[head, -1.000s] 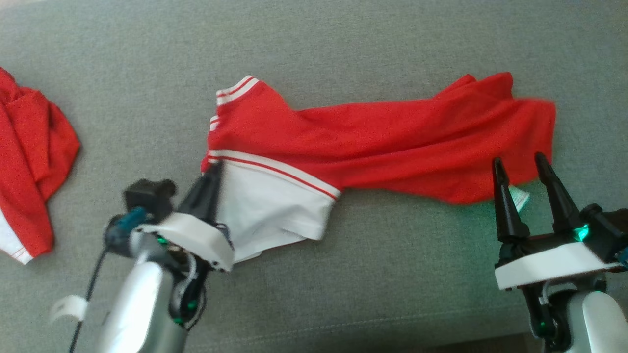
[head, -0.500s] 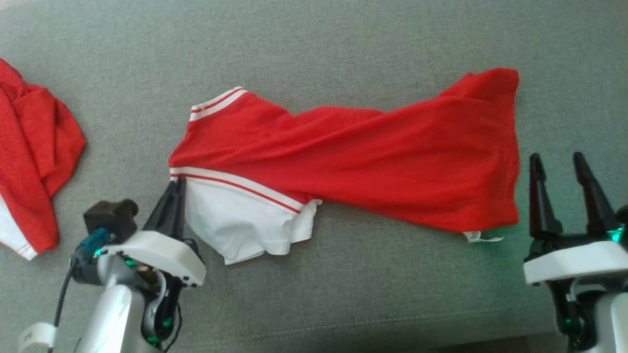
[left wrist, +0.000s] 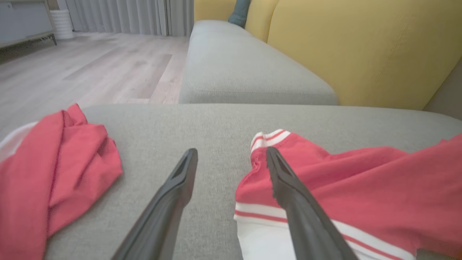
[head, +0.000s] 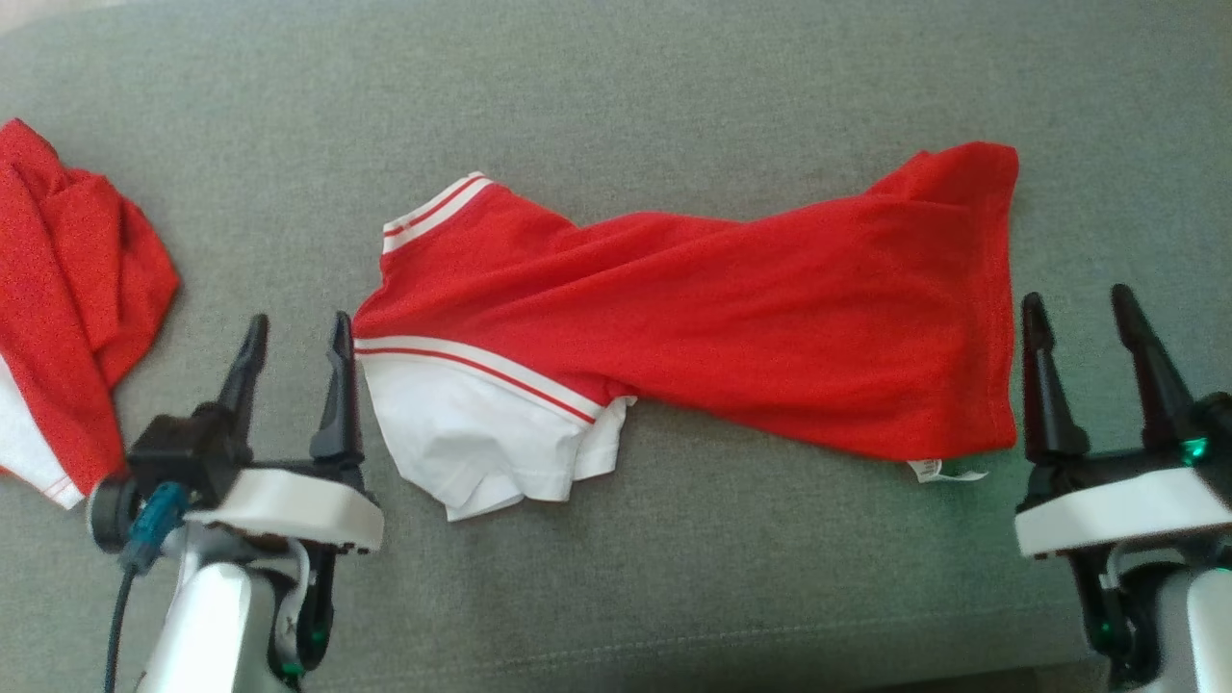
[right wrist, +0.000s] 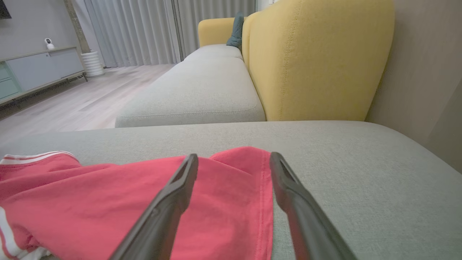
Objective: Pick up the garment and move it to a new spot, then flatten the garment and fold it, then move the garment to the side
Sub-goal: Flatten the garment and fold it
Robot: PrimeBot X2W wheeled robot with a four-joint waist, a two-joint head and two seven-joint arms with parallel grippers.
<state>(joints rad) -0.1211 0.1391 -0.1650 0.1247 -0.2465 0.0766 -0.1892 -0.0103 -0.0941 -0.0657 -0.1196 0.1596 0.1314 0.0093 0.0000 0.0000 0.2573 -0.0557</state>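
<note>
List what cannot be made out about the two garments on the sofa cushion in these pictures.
- Other red garment: head view, cut off by the left edge; its type is unclear.
- Label at the red-and-white shirt's hem: head view, too small to read.
- Shirt's white panel: left wrist view, cut off by the bottom edge.

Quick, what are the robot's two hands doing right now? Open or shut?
Left gripper: open, holding nothing, beside the garment.
Right gripper: open, holding nothing.
</note>
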